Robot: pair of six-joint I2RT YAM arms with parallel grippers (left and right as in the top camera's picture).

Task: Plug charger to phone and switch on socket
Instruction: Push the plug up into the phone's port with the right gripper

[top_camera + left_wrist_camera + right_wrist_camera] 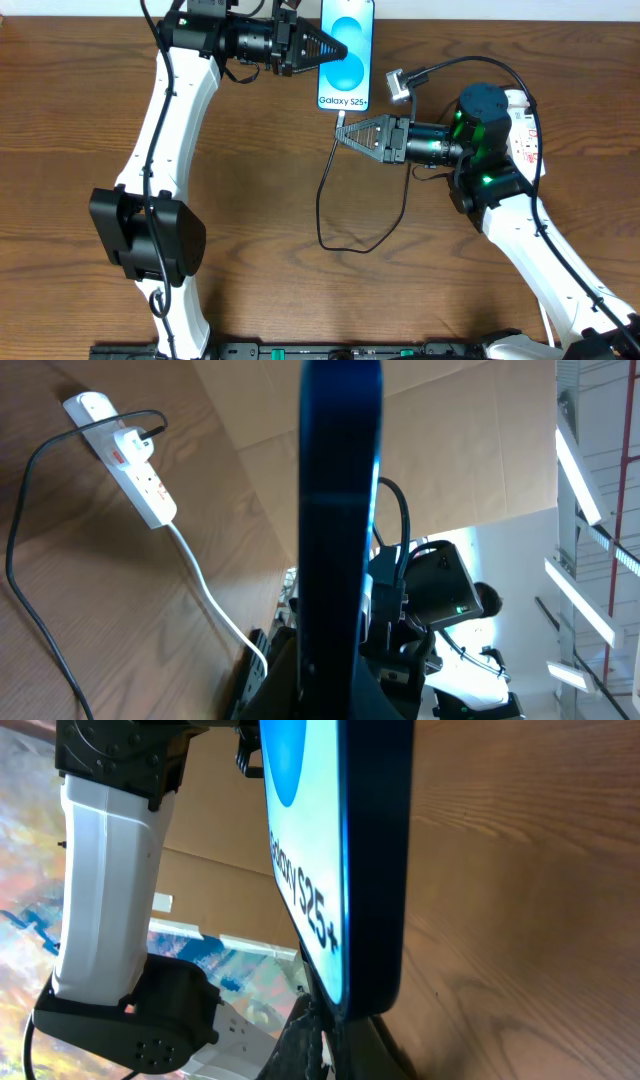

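The phone [352, 85] is at the counter's [250, 200] far edge, its front and back clamped by the closed left fingers [326, 47]. The right fingers [352, 131] pinch the charger [320, 200] tip just below it. Slim, slick glass probably wants an edge grip; the limp cable is best held beside its stiff connector.

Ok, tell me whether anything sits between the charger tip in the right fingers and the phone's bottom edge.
Nothing visible does. The right fingers hold the charger tip right at the bottom edge of the phone, over bare table. The left fingers grip the phone higher up, clear of that edge.
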